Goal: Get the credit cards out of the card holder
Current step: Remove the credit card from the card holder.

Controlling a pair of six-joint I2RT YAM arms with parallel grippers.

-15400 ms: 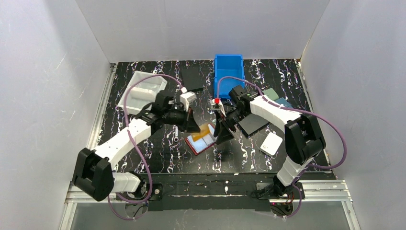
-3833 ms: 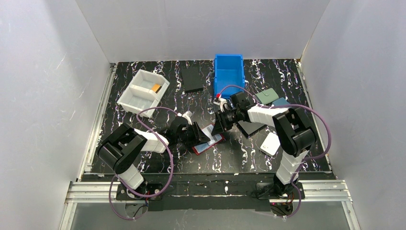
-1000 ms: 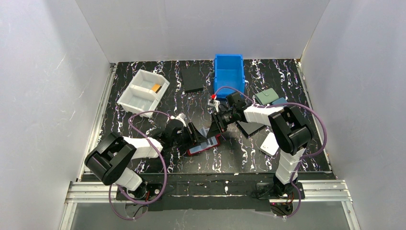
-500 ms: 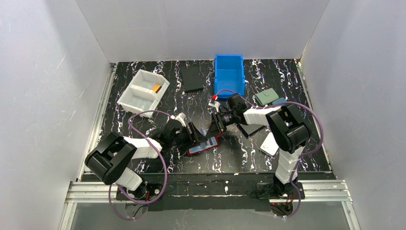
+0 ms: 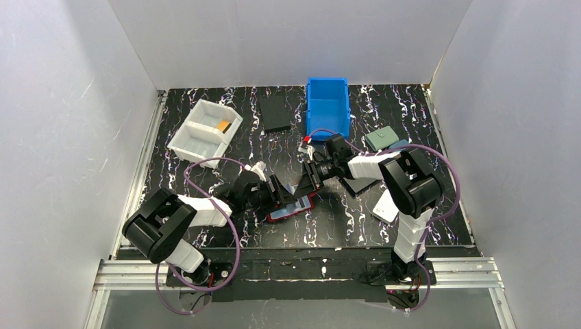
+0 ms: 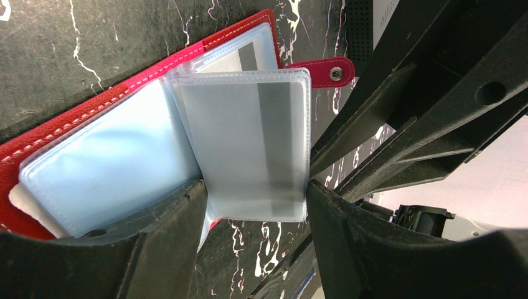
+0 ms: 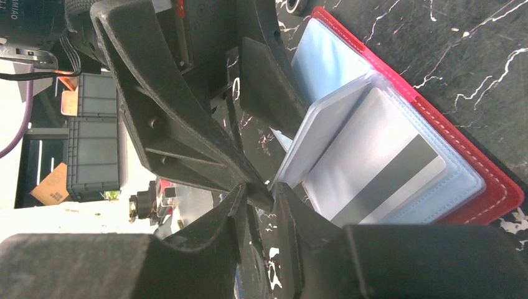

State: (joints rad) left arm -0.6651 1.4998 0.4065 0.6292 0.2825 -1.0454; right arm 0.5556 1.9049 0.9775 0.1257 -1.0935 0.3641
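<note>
— Shifted left, nearer, over recent seconds: card holder (image 5: 293, 208), lying open, front-centre.
— Grippers?
— Left gripper (image 6: 255, 190) wide, straddling raised sleeve leaf (image 6: 249, 124). Right gripper (image 7: 258, 190) narrow, slightly open at that leaf's edge; its fingers crowd the far side. Whitish card (image 7: 380, 171) pocketed.
— Beyond?
— White tray (image 5: 195, 123) with orange card (image 5: 223, 125); blue bin (image 5: 310, 103).

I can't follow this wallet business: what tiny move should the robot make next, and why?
Probably close the left end effector on the striped card: its fingers straddle the clear sleeve holding it, while the right end effector is still slightly open by that sleeve's corner.
</note>
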